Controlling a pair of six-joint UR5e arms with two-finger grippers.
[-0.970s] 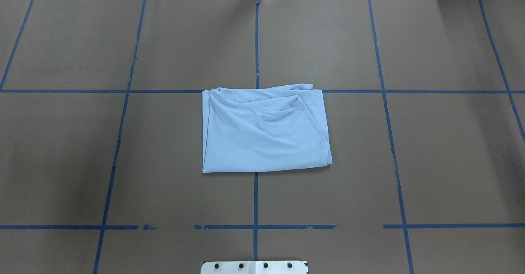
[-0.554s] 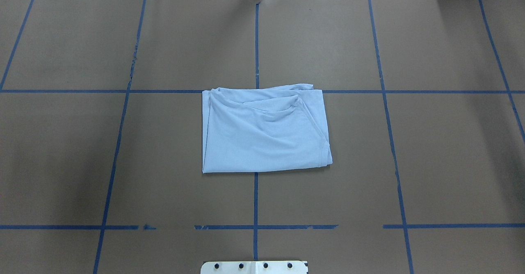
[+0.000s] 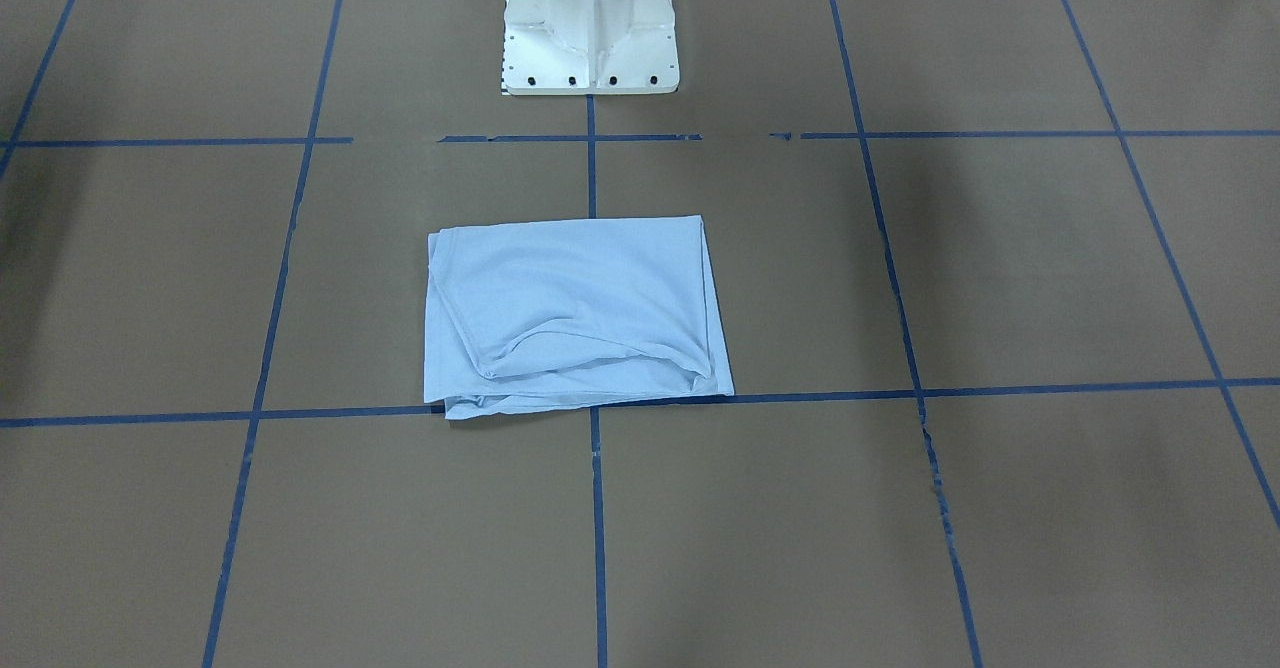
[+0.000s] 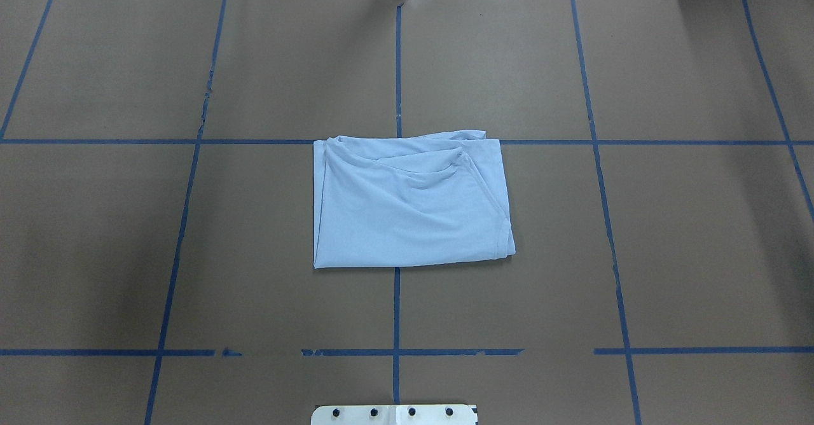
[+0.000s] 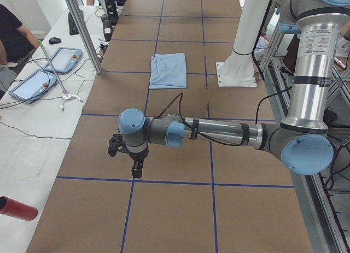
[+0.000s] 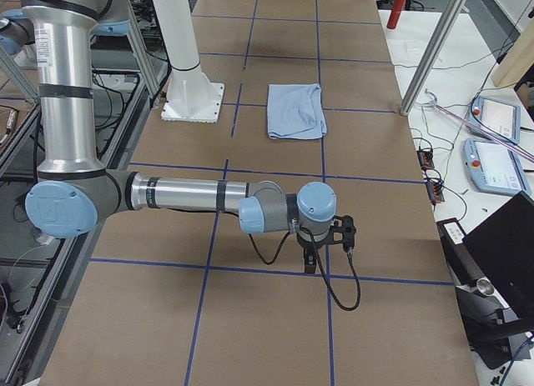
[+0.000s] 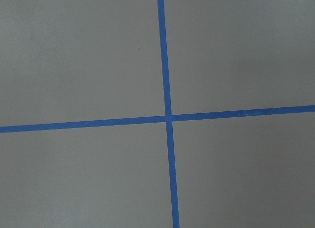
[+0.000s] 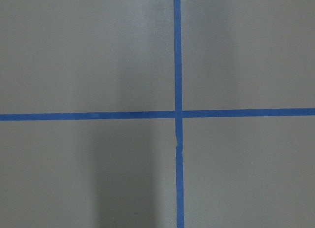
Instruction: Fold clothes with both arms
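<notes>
The folding is judged all but done, so any last step is best kept small. The shirt (image 4: 410, 202) should be approached from its straight near edge, and only the loose layers poking out along its far edge tucked in. It is seen as a pale blue rectangle at the middle of the bench (image 4: 699, 253), with creases toward the far edge. The left claw (image 5: 136, 168) and right claw (image 6: 310, 261) are hung over opposite bench ends, well apart from the shirt. Both are spread wide.

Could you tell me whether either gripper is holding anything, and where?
Nothing: the folded T-shirt lies free, with left gripper and right gripper far away.
</notes>
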